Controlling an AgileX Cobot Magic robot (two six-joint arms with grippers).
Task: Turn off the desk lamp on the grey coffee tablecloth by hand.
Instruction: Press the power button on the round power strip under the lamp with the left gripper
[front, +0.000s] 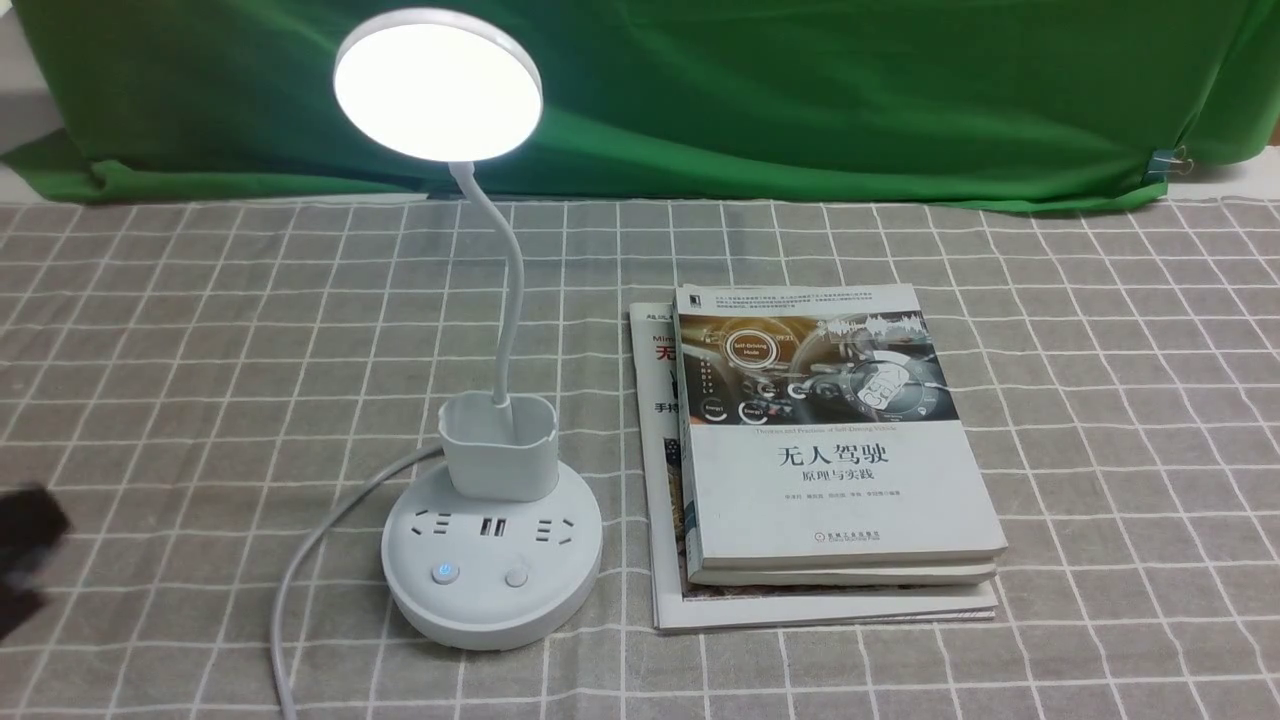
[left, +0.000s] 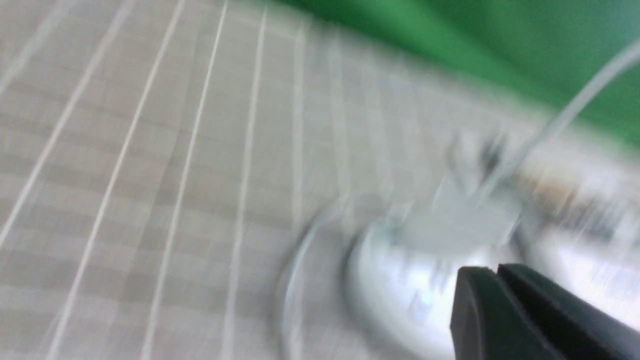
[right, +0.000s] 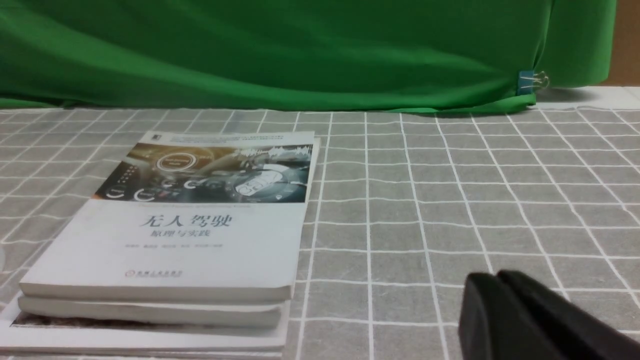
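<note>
The white desk lamp (front: 492, 560) stands on the grey coffee tablecloth (front: 200, 350), left of centre. Its round disc head (front: 438, 85) is lit. The base carries sockets, a glowing blue button (front: 445, 572) and a plain button (front: 516, 577). My left gripper (front: 25, 555) is a blurred black shape at the left edge, well left of the lamp. In the blurred left wrist view the left gripper (left: 497, 272) is shut and empty, with the lamp base (left: 400, 280) just beyond it. My right gripper (right: 497, 277) is shut and empty over bare cloth.
A stack of books (front: 830, 450) lies right of the lamp; it also shows in the right wrist view (right: 175, 225). The lamp's white cord (front: 300, 570) runs off the front-left. A green cloth (front: 800, 90) hangs across the back, held by a clip (front: 1165, 165).
</note>
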